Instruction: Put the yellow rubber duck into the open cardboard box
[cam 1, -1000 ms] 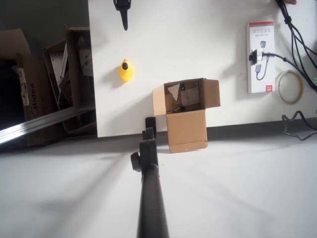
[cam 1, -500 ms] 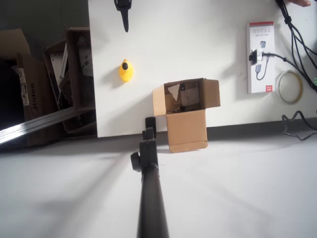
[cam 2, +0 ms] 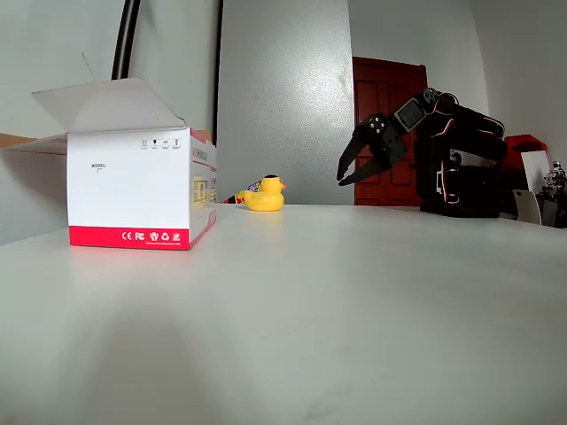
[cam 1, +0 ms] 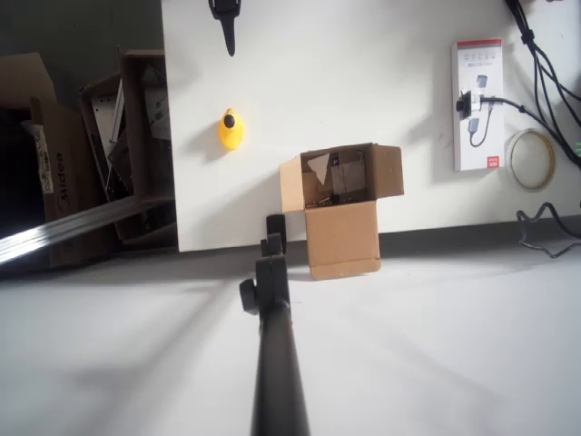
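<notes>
At the upper left of the white table (cam 1: 363,73) in the overhead view, I saw the yellow rubber duck (cam 1: 231,130) sitting upright on the bare surface, with clear table all around it. The open cardboard box (cam 1: 340,204) stood to the lower right of it, near the middle of the frame and by the table's front edge, its flaps spread and dark scraps visible inside. The two were apart, not touching. At the top edge, straight above the duck, the dark tip of my gripper (cam 1: 227,23) pointed down into the frame, well apart from the toy.

In the fixed view, low at table level, the gripper (cam 2: 347,170) hung in the air at the right of centre, off the tabletop, its two fingers spread with nothing between them. The duck (cam 2: 265,194) sat left of it. A white and red carton (cam 2: 133,199) stood at the left of that frame with its lid up. In the overhead view, the same carton (cam 1: 477,104) lay at the upper right, beside a roll of tape (cam 1: 531,159) and some black cables (cam 1: 545,64).
</notes>
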Robot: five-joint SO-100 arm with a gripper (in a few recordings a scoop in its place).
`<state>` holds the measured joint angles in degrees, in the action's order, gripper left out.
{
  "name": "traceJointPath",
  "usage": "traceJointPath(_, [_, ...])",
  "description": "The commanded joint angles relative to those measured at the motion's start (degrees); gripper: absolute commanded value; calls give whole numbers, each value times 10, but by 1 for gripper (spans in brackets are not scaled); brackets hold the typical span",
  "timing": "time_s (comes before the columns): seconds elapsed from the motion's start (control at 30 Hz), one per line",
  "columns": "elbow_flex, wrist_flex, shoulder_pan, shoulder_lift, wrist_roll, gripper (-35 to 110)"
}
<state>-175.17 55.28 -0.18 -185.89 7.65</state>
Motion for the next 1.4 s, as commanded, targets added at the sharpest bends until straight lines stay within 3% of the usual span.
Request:
traceJointPath(0.0, [30, 6, 8, -4, -7, -1])
traceJointPath(0.17, [132, 12, 8, 48, -4, -1])
traceJointPath(0.4, [338, 29, 10, 341, -3, 2])
traceJointPath(0.83, [542, 17, 28, 717, 53, 15])
traceJointPath(1.37, [589, -57, 13, 819, 47, 26])
